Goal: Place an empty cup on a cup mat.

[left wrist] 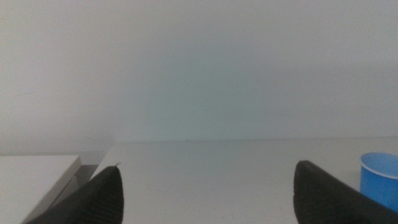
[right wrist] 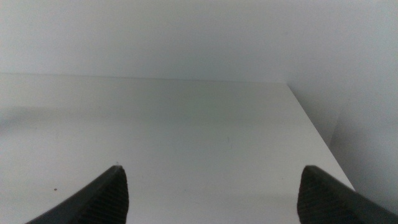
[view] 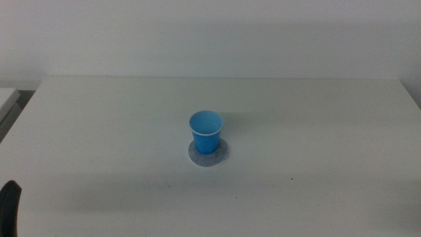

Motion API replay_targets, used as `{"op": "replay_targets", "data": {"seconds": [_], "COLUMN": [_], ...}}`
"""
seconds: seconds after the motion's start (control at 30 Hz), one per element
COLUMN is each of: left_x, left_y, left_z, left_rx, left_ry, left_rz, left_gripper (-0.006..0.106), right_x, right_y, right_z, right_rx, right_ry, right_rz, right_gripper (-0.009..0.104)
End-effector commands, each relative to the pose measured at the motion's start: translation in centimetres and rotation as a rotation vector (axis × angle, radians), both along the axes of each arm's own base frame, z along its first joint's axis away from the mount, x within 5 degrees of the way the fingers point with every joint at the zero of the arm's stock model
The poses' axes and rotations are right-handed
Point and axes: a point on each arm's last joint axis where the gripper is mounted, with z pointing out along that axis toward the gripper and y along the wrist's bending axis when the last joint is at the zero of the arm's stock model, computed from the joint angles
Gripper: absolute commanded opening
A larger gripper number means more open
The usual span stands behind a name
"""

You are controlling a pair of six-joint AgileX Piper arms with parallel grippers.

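The blue cup [view: 206, 131] stands upright and empty on the round grey cup mat [view: 220, 155] in the middle of the table. Part of the cup [left wrist: 380, 177] also shows in the left wrist view, beside one jaw. My left gripper [left wrist: 208, 205] is open and empty, well above the table's front left; a dark bit of it [view: 9, 207] shows at the middle view's bottom left corner. My right gripper [right wrist: 211, 208] is open and empty over bare table near the right edge, out of the middle view.
The white table [view: 316, 112] runs to a pale wall at the back. Its right edge [right wrist: 314, 134] shows in the right wrist view. A second white surface [left wrist: 34, 171] lies beyond the table's left edge.
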Motion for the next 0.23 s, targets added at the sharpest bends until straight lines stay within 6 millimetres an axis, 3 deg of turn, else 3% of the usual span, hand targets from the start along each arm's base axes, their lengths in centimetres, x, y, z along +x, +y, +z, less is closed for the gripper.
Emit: {"op": "replay_targets", "data": {"seconds": [0.0, 0.2], "left_x": [-0.04, -0.04], "left_y": [0.0, 0.0], "left_z": [0.12, 0.18], "left_rx": [0.001, 0.005], "left_ry": [-0.017, -0.024], "left_rz": [0.001, 0.0], "left_gripper": [0.094, 0.094], "right_x": [-0.01, -0.01], "right_y": [0.01, 0.01], "right_z": [-0.02, -0.02], "right_rx": [-0.007, -0.007], "right_ry": [-0.008, -0.008], "right_rz": [0.003, 0.003], "right_gripper": [0.093, 0.093]}}
